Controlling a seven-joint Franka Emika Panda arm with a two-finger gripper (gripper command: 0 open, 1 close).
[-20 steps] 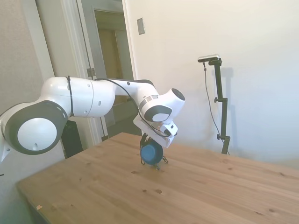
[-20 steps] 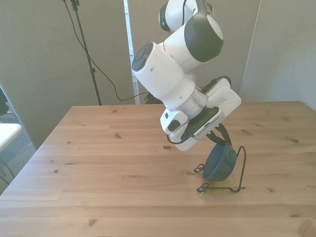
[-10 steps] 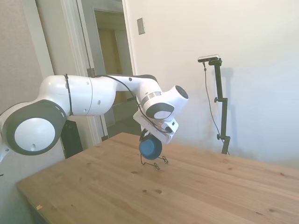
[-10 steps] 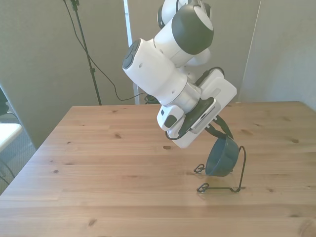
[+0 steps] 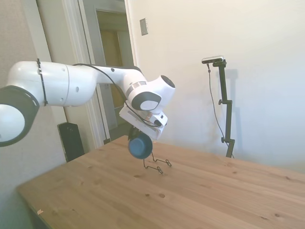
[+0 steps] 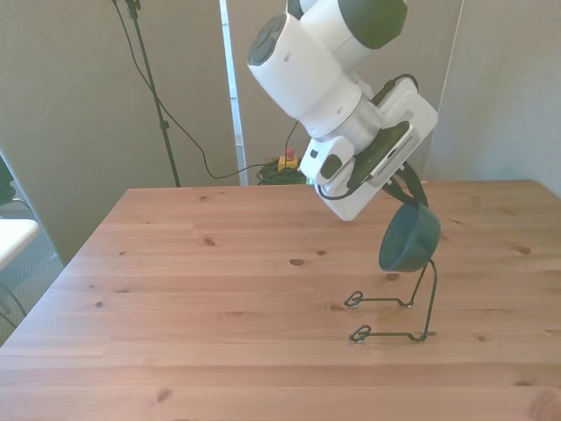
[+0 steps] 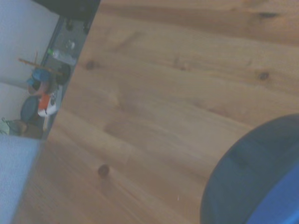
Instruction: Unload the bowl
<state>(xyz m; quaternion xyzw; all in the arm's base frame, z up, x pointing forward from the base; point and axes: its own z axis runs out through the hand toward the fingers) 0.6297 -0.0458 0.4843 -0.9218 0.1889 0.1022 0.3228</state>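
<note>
Bowl point(image 6: 408, 239): dark blue, tilted on edge, held in air above rack point(image 6: 394, 314), clear of wires, for carrying off. Hand point(image 6: 412, 203): closed on bowl rim, gripping it. Rack: black wire, empty, on bench point(image 6: 193, 289).

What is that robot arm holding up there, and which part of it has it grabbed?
The gripper holds the small dark-blue bowl by its upper rim, lifted clear above the black wire rack on the table.

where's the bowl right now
The bowl hangs in the gripper on the front view's right, lifted above the wire rack and clear of the table.
</note>
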